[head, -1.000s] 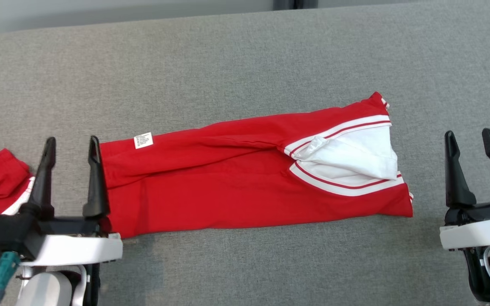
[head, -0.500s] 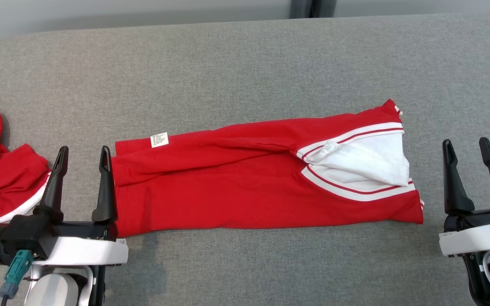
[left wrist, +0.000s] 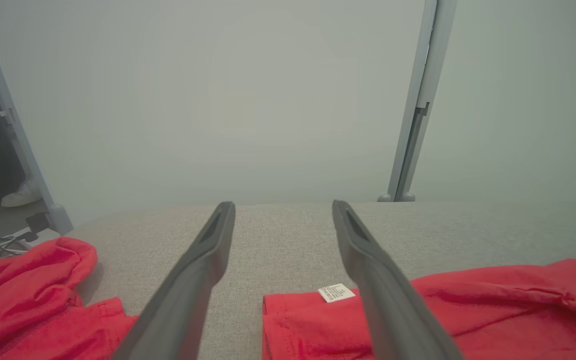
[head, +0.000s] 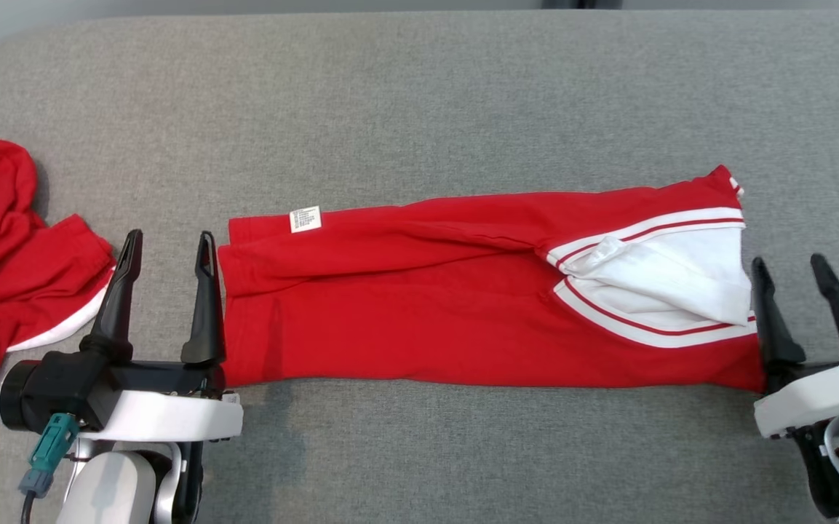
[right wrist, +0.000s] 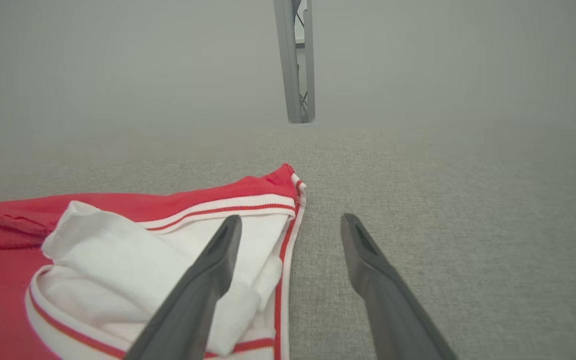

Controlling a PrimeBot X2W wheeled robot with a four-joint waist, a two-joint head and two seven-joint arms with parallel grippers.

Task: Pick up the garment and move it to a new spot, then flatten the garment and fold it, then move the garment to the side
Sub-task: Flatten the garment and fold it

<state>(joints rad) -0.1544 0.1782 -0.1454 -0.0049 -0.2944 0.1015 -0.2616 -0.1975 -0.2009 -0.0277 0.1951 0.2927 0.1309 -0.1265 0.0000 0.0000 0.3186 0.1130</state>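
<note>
The garment [head: 419, 313] is found laid as a long red strip across the middle of the grey tabletop [head: 419, 109], folded lengthwise. The left gripper [head: 169, 234] is set just beside its hem end and the right gripper [head: 786, 259] at the opposite end. Both are spread wide and nothing is held. A crosswise fold is judged the step in hand. Each end should be pinched through all layers and lifted evenly, so that the loose white flap [head: 674, 280] is not spilled. The second red garment [head: 12, 240] at the left should be left undisturbed.
</note>
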